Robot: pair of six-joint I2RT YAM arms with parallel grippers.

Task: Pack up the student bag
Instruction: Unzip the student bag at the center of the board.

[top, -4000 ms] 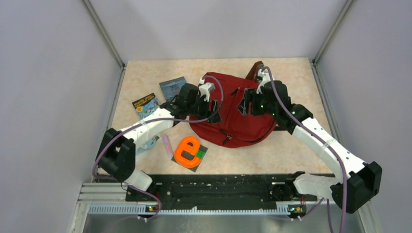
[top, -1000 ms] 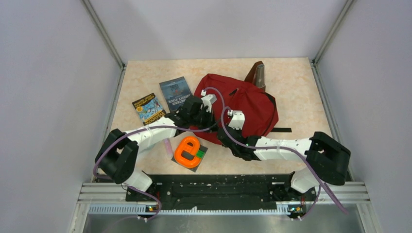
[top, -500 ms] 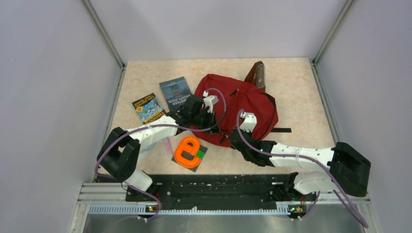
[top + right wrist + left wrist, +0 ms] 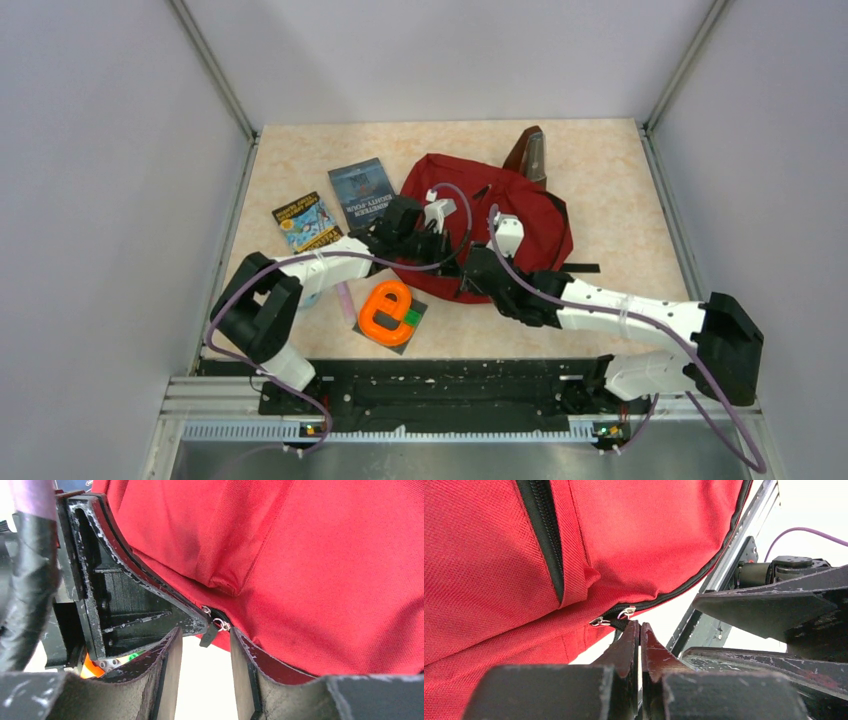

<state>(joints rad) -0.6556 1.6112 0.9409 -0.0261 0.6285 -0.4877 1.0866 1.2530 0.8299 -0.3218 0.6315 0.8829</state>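
Observation:
The student bag [image 4: 505, 205], a dark red backpack, lies at the back middle of the table. My left gripper [image 4: 443, 246] sits at its near left edge. In the left wrist view its jaws [image 4: 640, 626] are pressed together, and the black pull [image 4: 620, 624] of one zip slider runs into their tips. My right gripper [image 4: 469, 261] comes in from the front right and meets the left one at the same spot. It is open [image 4: 205, 641], and a second black pull tab [image 4: 208, 636] hangs free between its fingertips, under a silver ring [image 4: 220, 625].
A brown metronome [image 4: 531, 150] stands behind the bag. Two books [image 4: 303, 222] [image 4: 362, 190] lie to the left. An orange letter e [image 4: 388, 308] on a dark card and a pink tube [image 4: 344, 298] lie near the front, left of centre. Grey walls close in both sides.
The right arm left the bag's top right, swung round to the front and reached in at the near edge. Its jaws are less open than before. The left gripper shut and moved a little.

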